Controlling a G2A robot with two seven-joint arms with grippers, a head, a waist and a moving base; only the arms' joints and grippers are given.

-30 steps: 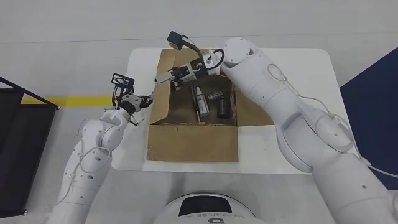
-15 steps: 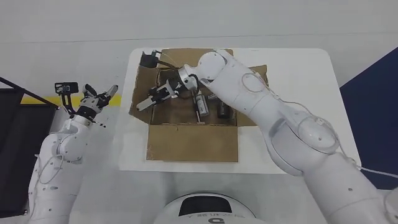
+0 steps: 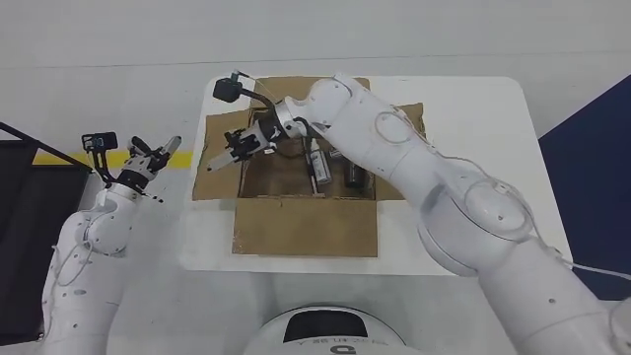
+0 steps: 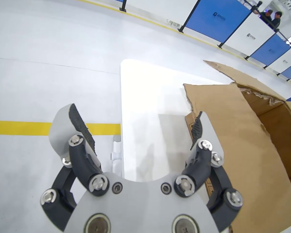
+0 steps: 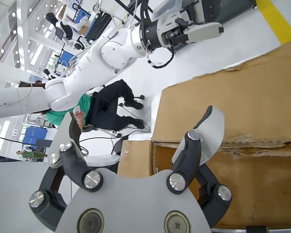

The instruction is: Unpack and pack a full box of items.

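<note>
Hovering over box flap (image 3: 215, 183), right pincer (image 3: 223, 156) (spread)

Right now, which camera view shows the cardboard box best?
The top view: it looks down on the whole cardboard box, open, flaps spread, with items inside. The left wrist view gives one side flap and part of the opening; the right wrist view, a flap and wall edge.

In the top view, the left gripper (image 3: 155, 150) sits at middle left, its fingers spread wide. The right arm (image 3: 394, 158) stretches in from lower right; the right gripper (image 3: 227, 154), left of centre, is likewise spread.
</note>
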